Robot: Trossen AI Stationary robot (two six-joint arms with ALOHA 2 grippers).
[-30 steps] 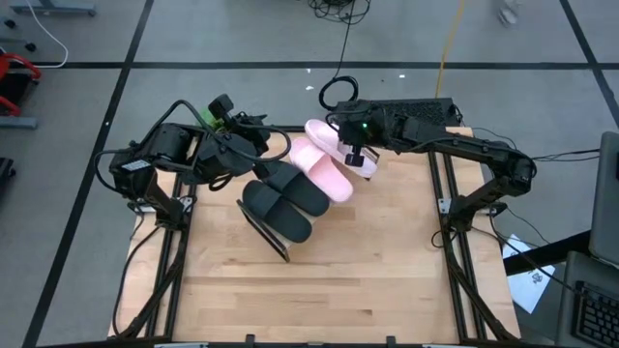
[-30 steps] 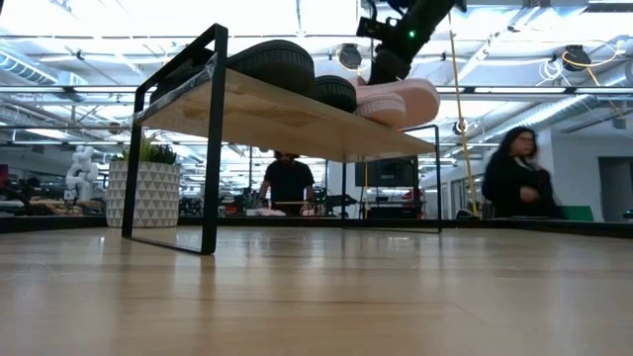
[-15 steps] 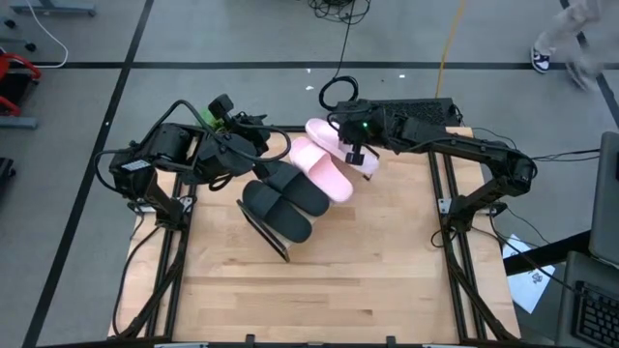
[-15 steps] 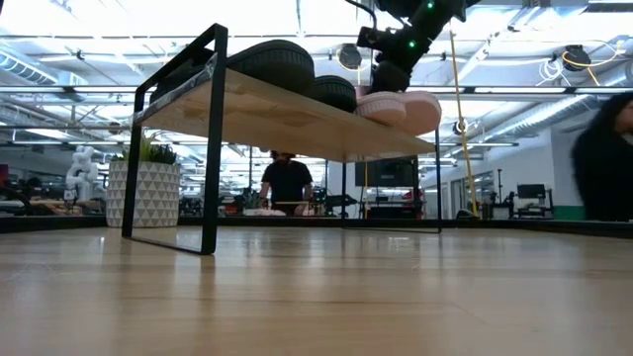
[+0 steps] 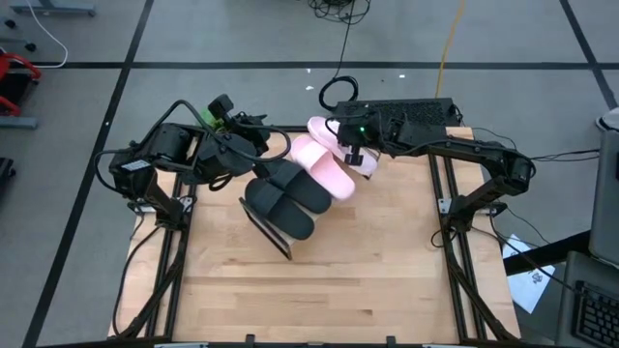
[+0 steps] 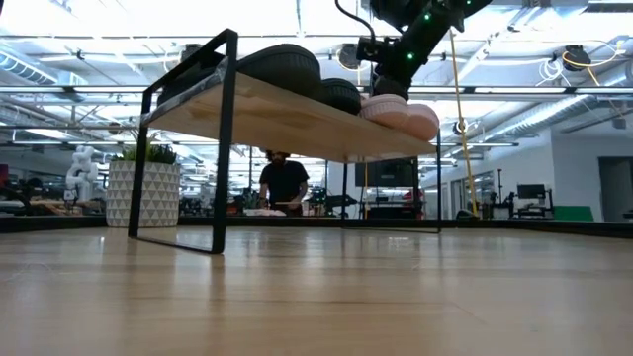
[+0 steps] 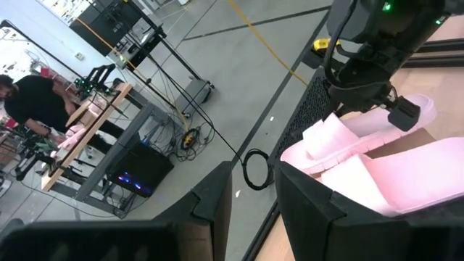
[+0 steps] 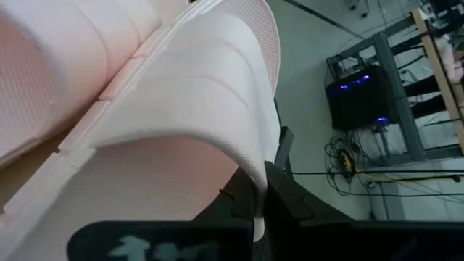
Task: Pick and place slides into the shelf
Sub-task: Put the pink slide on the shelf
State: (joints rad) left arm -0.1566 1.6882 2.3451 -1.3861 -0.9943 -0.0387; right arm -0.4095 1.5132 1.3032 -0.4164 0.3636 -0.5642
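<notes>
Outer pink slide (image 5: 340, 143), shelf (image 6: 287, 109) far end: strap pinched by right gripper (image 5: 354, 155) fingers; black pair (image 5: 288, 201) adjacent; left gripper (image 5: 259, 147) fingers narrowly parted, empty.

We see four slides (image 5: 300, 184) side by side on the shelf (image 6: 287, 117). Our right gripper (image 5: 354, 155) is at the end slide (image 5: 338, 143); our left gripper (image 5: 253, 155) sits beside the shelf's other side.

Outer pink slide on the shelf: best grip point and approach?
Grip the outer pink slide by its strap edge, from above at the shelf's far end. The strap arches off the footbed, so a finger slips under, as the right gripper shows now.
</notes>
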